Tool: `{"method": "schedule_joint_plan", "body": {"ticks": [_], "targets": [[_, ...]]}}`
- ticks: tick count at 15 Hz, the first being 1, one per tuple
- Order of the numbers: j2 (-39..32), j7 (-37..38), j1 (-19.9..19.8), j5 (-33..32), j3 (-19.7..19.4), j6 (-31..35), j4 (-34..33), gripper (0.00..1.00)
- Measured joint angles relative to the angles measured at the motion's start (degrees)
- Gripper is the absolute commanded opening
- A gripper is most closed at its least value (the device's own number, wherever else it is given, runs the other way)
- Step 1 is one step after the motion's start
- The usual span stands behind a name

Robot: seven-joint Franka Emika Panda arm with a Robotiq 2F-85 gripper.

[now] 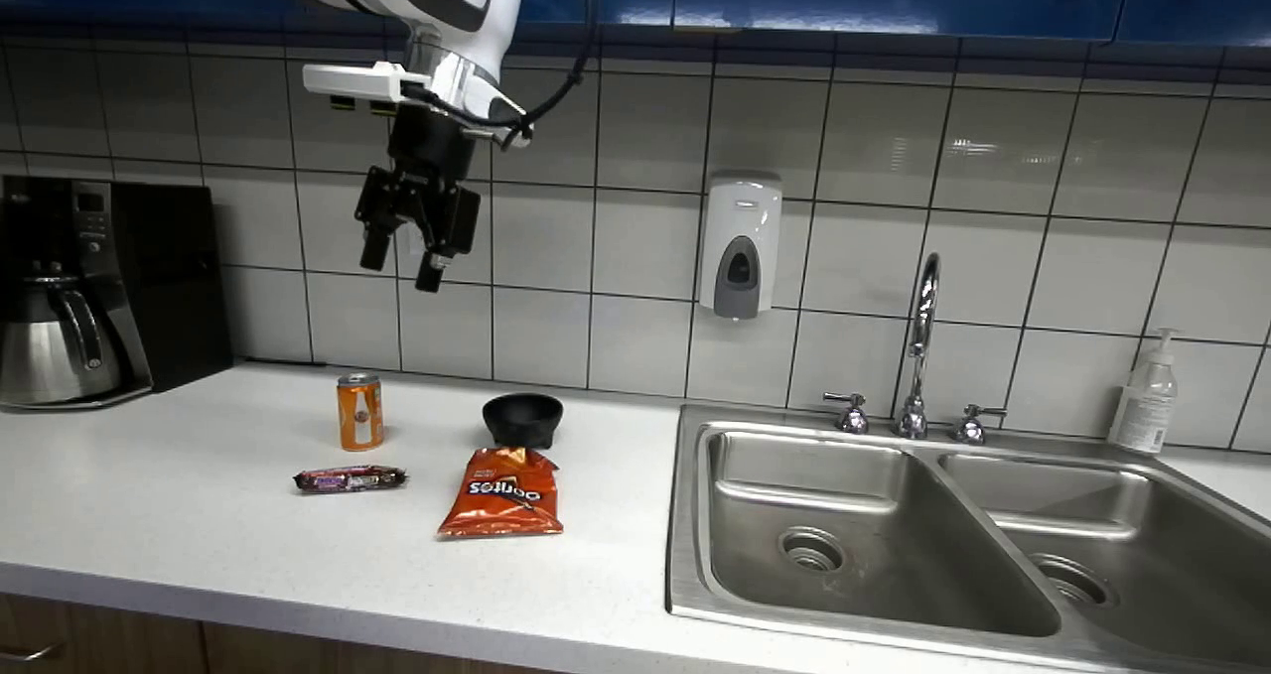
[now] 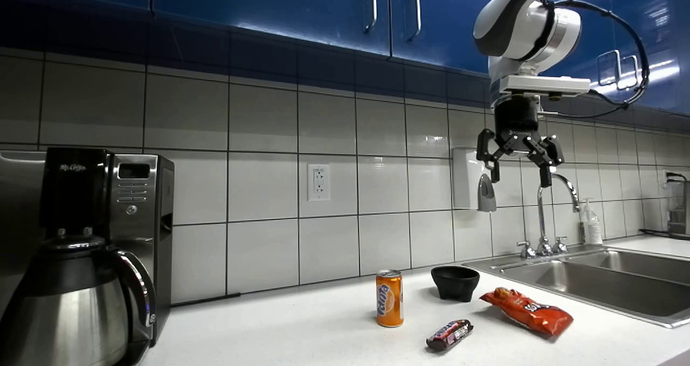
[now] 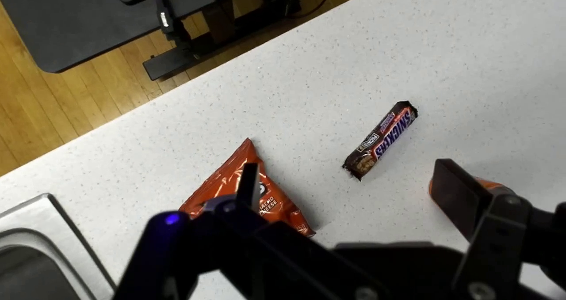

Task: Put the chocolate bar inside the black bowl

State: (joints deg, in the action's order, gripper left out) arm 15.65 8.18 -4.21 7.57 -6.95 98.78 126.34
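1. The gripper (image 1: 402, 267) hangs high above the counter (image 1: 218, 515), its fingers (image 3: 456, 195) pointing down and spread wide apart. It holds nothing; the gap between the fingertips shows in both exterior views.
2. The bar (image 3: 381, 140) lies flat on the counter, outside the bowl and well apart from it. Its Snickers lettering can be read in the wrist view, where it lies slantwise, well below the fingers.
3. The bowl (image 1: 522, 418) stands upright near the tiled wall (image 1: 645, 227).
4. The bag (image 1: 504, 495), orange-red with Doritos lettering, lies just beside the bowl; whether the two touch cannot be told. It lies between the bar and the sink (image 1: 683, 525).
5. The can (image 2: 389, 298), an orange Fanta, stands upright near the bar but apart from it. In the wrist view a finger covers part of it.
6. The faucet (image 1: 923, 317) rises at the back of the sink, and a clear pump bottle (image 1: 1147, 406) stands behind the farther basin.
7. A soap dispenser (image 1: 743, 242) hangs on the wall; the coffee maker (image 2: 137, 193) stands at the opposite end from the sink.
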Motion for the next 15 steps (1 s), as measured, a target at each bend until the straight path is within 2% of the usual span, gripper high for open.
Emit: {"method": "schedule_joint_plan", "body": {"ticks": [8, 15], "targets": [[0.0, 6.0, 0.5, 2.3, 3.4, 5.6, 4.5, 1.00], [-0.2, 10.3, 3.8, 6.0, 8.1, 11.5, 8.9, 1.00]]}}
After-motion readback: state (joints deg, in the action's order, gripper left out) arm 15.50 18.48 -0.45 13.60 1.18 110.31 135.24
